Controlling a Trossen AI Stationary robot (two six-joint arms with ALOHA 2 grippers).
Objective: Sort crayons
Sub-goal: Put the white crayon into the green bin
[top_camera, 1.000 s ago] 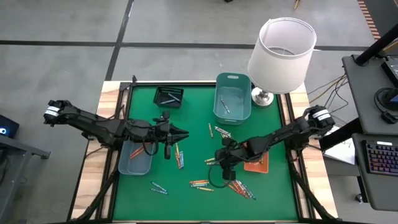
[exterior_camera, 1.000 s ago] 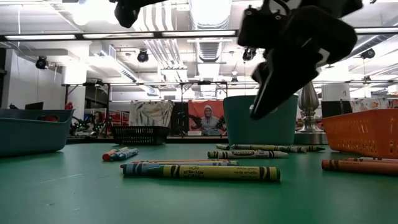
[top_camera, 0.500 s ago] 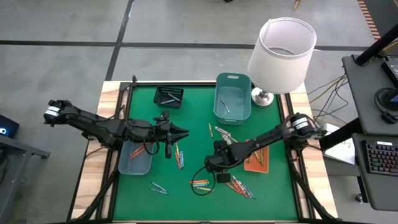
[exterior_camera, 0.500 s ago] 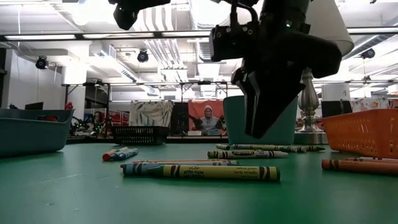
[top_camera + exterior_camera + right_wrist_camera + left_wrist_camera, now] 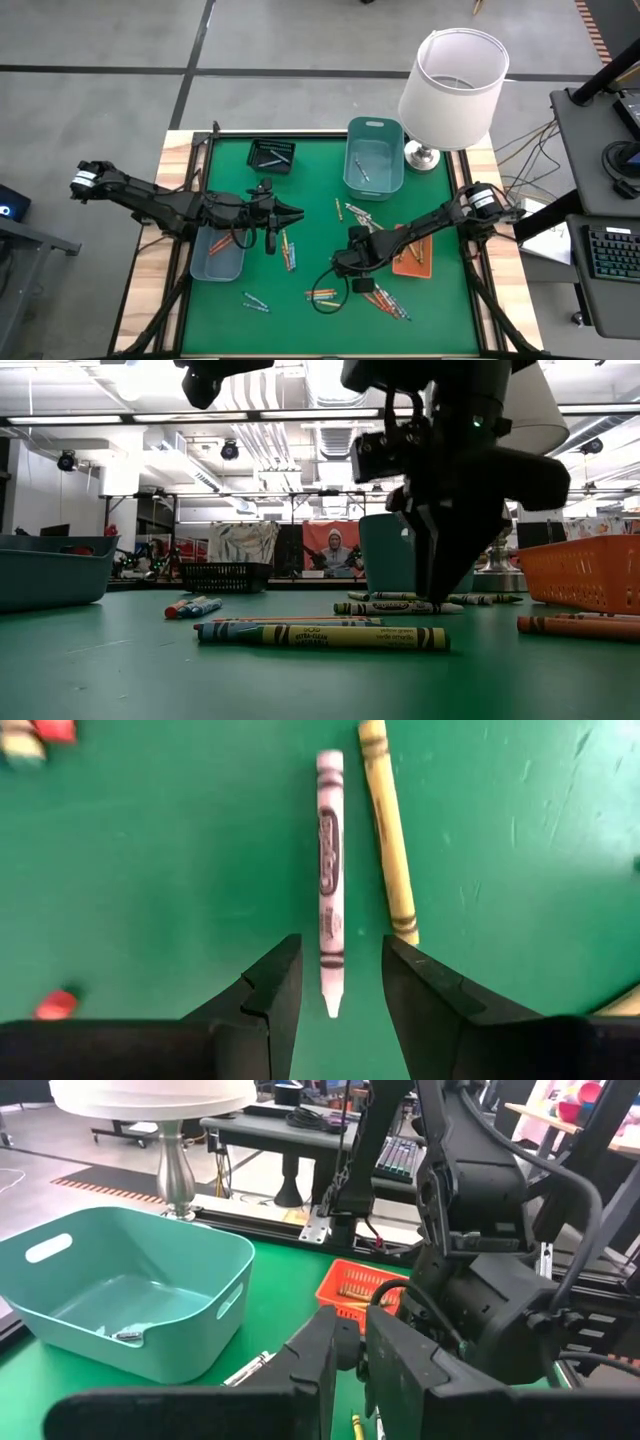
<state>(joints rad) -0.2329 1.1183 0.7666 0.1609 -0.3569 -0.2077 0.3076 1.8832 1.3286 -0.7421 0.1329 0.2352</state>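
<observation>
— Hovering where, the right gripper [image 5: 335, 982]?
— Low over the mat [image 5: 140, 890], fingers spread; a white crayon [image 5: 329, 870] is seen lying between them, a yellow crayon [image 5: 388, 840] just beside.

Some lettering is legible. The paper wrapper of the yellow-green crayon [image 5: 325, 638] lying nearest on the green bench [image 5: 120, 670] carries dark print, and so does the white crayon [image 5: 329, 938], and the yellow-green one's reads "ULTRA-CLEAN WASHABLE".

right claw [image 5: 334, 982] open, straddling white crayon [image 5: 329, 880], yellow crayon [image 5: 388, 845] beside
</observation>
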